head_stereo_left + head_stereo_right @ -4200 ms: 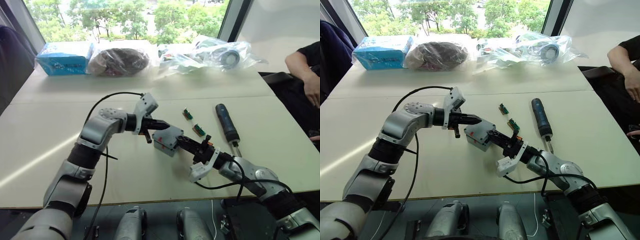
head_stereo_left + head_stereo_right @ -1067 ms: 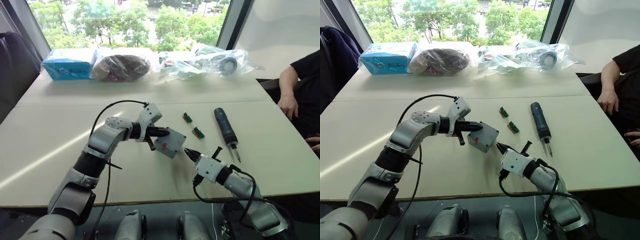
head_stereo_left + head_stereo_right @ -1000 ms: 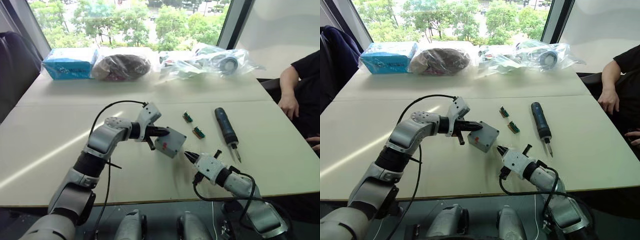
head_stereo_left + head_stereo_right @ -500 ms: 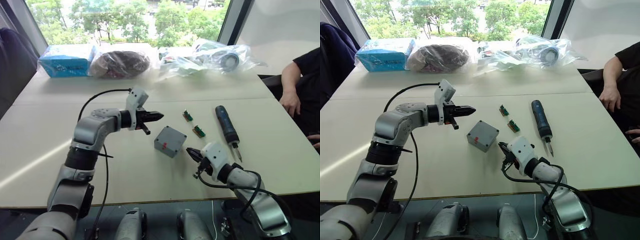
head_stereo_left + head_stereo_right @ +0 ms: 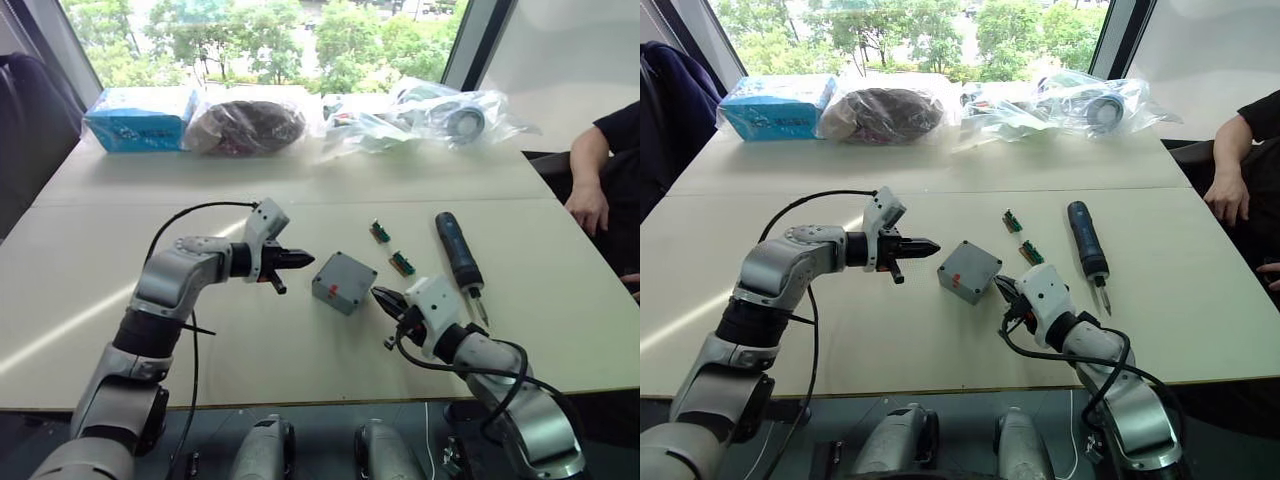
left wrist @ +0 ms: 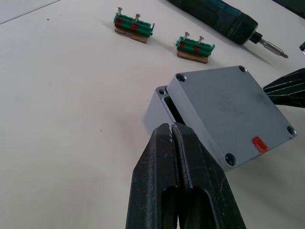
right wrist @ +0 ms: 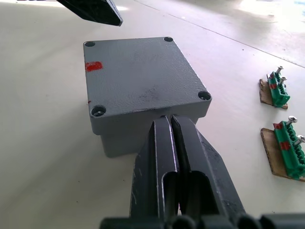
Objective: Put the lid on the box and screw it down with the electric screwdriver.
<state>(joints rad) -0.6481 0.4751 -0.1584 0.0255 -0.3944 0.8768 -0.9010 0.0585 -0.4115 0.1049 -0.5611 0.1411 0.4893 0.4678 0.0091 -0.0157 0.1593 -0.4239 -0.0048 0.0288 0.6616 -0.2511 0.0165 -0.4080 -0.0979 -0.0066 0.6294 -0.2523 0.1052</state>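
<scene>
Your empty, pinched-shut right hand (image 5: pixel 384 301) sits just to the right of the lidded grey plastic box (image 5: pixel 343 283).

Grey lid (image 7: pixel 140 76) with 1 red mark, grey box (image 6: pixel 153 107), black screwdriver (image 5: pixel 456 249), 2 green-and-red parts (image 6: pixel 134 27), off-white table (image 5: pixel 90 270).

- An office or meeting room used as a test bench: a wide pale counter (image 5: pixel 90 290) stands against a big window (image 5: pixel 250 40) looking onto trees.
- Beyond the left tool (image 5: pixel 300 259), along the window edge, lie bagged parts (image 5: pixel 440 110), a blue carton (image 5: pixel 135 118) and a wrapped dark bundle (image 5: pixel 245 125).
- Past the right tool (image 5: pixel 385 299), a seated person's arm (image 5: pixel 600 180) rests at the counter's edge.
</scene>
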